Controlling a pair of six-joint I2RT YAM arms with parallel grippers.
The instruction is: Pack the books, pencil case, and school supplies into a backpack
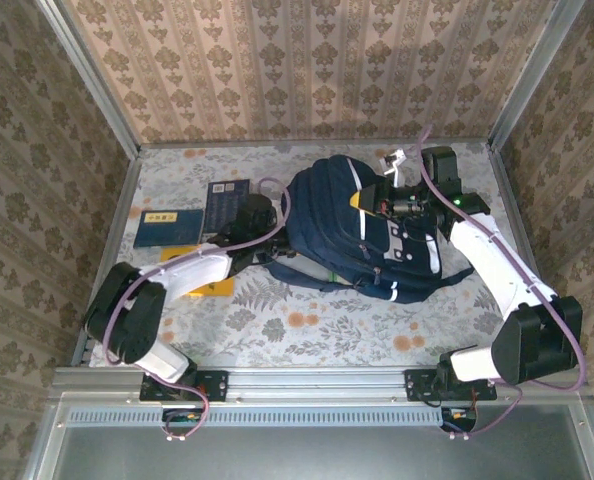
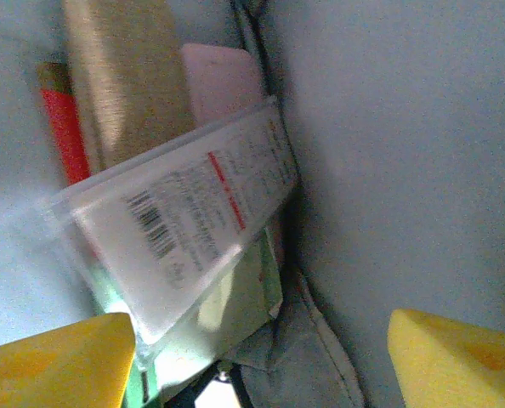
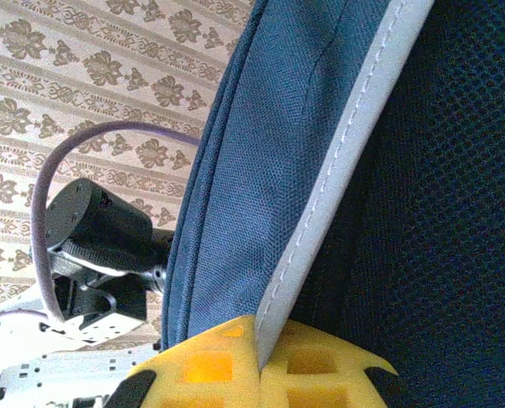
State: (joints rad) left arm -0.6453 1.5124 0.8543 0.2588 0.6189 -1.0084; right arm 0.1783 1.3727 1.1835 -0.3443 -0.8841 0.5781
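Progress: about midway, by estimate. The small supplies are in and the books are out.

Container: the backpack (image 1: 397, 240) lies on the table (image 1: 307, 330), from centre toward 2 o'clock in the top view, with its mouth facing 9 o'clock.

Contents (left wrist view, looking inside):
- white packet (image 2: 184, 221) with red print and a barcode, tilted across the pocket
- red packet (image 2: 65, 136) on edge at 10 o'clock, behind the white one
- pale green pad (image 2: 248, 297) at 6 o'clock, under the white packet
- tan block (image 2: 125, 85) and pink flat item (image 2: 223, 81) at 12 o'clock; either could be the pencil case, cannot tell

Left jaws: inside the bag mouth, wide apart and gripping nothing. The white packet's lower corner sits just beside one fingertip (image 2: 57, 361); whether they touch cannot be told.

Right jaws: clenched on the backpack's white-piped rim (image 3: 337, 170). This probably holds the opening up.

Remaining: three books on the table.
- dark navy book (image 1: 225, 203), just beside the bag at 9 o'clock
- blue book (image 1: 165, 228), farther out at 9 o'clock
- orange-yellow book (image 1: 209, 287) at 7 o'clock, partly under the left arm (image 1: 192, 268)
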